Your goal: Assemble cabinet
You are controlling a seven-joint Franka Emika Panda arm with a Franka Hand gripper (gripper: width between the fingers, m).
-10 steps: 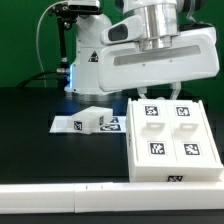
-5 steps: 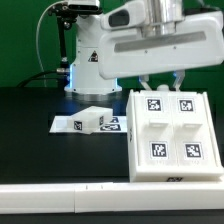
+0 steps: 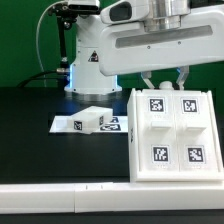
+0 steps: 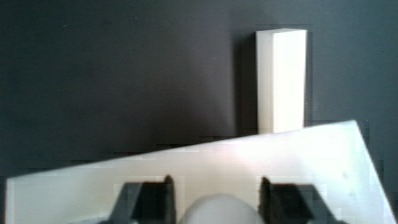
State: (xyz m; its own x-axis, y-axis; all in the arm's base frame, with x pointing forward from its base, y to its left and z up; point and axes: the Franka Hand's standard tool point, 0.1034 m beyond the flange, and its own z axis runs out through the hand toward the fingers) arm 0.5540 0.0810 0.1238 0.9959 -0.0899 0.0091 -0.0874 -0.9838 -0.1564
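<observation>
The cabinet (image 3: 172, 135) is a white box with a two-panelled front and black-and-white tags, on the exterior view's right. Its far edge is raised off the black table. My gripper (image 3: 164, 82) sits at that far edge, one finger either side of the middle, and is shut on the cabinet. In the wrist view the cabinet (image 4: 107, 180) fills the near part as a slanted white face. My gripper (image 4: 215, 203) shows two dark fingers (image 4: 146, 200) either side of a rounded white knob (image 4: 217, 212). A small tagged white panel piece (image 3: 92, 117) lies to the cabinet's left.
The marker board (image 3: 68, 126) lies flat on the table under the small piece. A long plain white rail (image 3: 60, 196) runs along the front edge. The robot's white base (image 3: 85, 65) stands behind. A narrow white strip (image 4: 278, 80) shows on the dark table in the wrist view.
My gripper has risen, and the cabinet's far edge has come up with it. The cabinet now looks larger and more tilted. The small piece and marker board have not moved.
</observation>
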